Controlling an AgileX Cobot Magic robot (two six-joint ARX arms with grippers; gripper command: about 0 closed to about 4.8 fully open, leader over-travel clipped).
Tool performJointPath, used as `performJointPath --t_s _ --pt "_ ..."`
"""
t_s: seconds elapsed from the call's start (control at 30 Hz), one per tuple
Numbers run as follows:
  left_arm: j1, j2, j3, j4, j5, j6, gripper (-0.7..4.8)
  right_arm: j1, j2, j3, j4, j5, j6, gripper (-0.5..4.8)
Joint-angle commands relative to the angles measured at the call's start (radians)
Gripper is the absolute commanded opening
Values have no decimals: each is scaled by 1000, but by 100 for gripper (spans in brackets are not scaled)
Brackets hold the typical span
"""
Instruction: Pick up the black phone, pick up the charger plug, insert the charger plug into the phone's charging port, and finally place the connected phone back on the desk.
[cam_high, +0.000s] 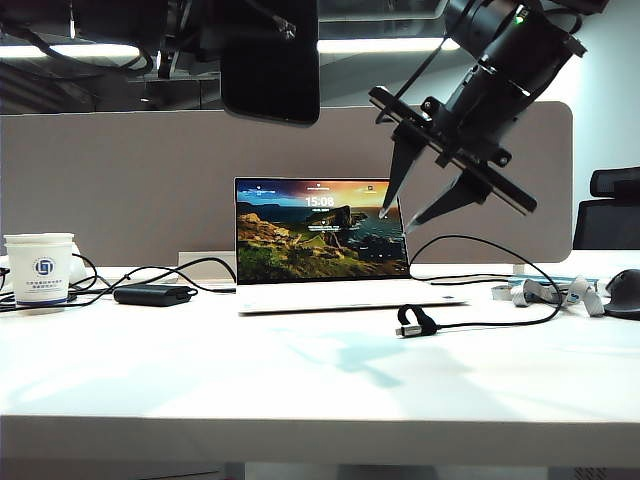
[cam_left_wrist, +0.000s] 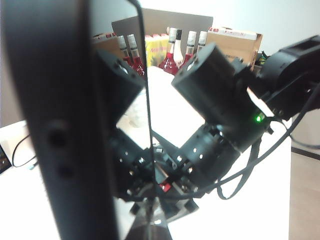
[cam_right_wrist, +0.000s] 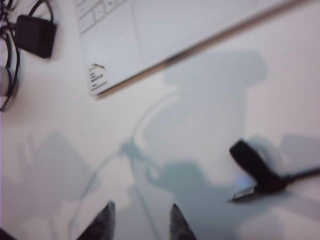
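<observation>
While held aloft near the top of the exterior view, black phone (cam_high: 270, 60) hangs upright, high above the table (cam_high: 300, 380) and left of the laptop's middle. Left pincer partly visible in both views; pressed together on the black phone, whose dark edge (cam_left_wrist: 60, 130) fills the near side of the left wrist view. Glossy face of the phone mirrors the other arm.

Right pincer (cam_high: 400, 220) raised above the table at upper right of the exterior view, tips pointing down and toward the left, in front of the laptop (cam_high: 320, 245) screen. Fingers (cam_right_wrist: 105, 225) spread apart with nothing between them; both tips visible in the right wrist view over bare table surface.

Charger plug (cam_high: 415, 323) lying flat on the table, just in front of the laptop's right front corner, below the right pincer and well apart from it. Black cable (cam_high: 500, 250) looping from the plug up and back behind the laptop. In the right wrist view, charger plug (cam_right_wrist: 255, 177) blurred, off to one side of the fingertips, not touched.

Power brick (cam_high: 152, 294) resting on the table left of the laptop, paper cup (cam_high: 40, 268) further left near the edge. Grey divider panel (cam_high: 120, 180) standing behind everything.
</observation>
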Motion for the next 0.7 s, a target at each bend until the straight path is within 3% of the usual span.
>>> performJointPath --t_s 0.03,0.27,0.5,0.7 --pt "1 -9 6 52 10 -3 -7 1 0 -20 -23 -20 130 175" --pt "1 -9 6 52 12 -3 -7 3 2 -87 -13 -3 388 216" --pt "1 -9 6 52 13 -3 -7 3 34 -108 11 40 508 215" --pt "1 -9 6 52 20 -3 -7 18 105 -108 140 39 603 215"
